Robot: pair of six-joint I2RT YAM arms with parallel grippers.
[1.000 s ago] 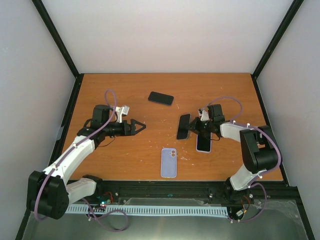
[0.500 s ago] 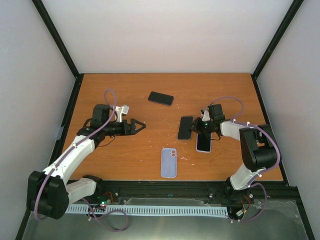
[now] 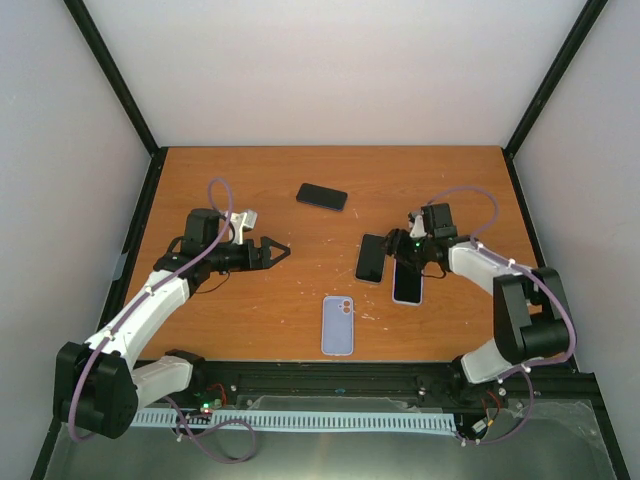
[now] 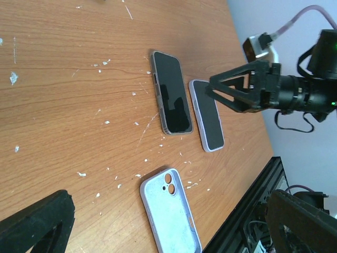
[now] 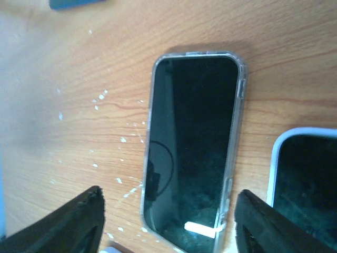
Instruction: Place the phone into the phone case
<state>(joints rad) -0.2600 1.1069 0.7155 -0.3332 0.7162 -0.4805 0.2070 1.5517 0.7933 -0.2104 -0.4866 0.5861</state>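
Observation:
The empty lilac phone case (image 3: 338,325) lies inside-up near the table's front edge, also in the left wrist view (image 4: 171,213). A dark phone with a clear rim (image 3: 371,257) lies flat, screen up, just behind it. My right gripper (image 3: 398,248) hovers open at this phone's right end; in the right wrist view the phone (image 5: 192,147) lies between the spread fingers (image 5: 79,224) of the gripper (image 5: 168,197), apart from both. My left gripper (image 3: 283,251) stands open at mid-left, holding nothing, its jaws (image 4: 168,224) wide apart.
A second phone in a lilac case (image 3: 407,285) lies screen up right beside the dark one. A black phone (image 3: 321,196) lies further back at the middle. White specks dot the wooden table (image 3: 250,310). Black frame posts edge the table.
My right gripper has opened and let go of the dark phone, which went from tilted on its edge to flat on the table. The left arm has not moved.

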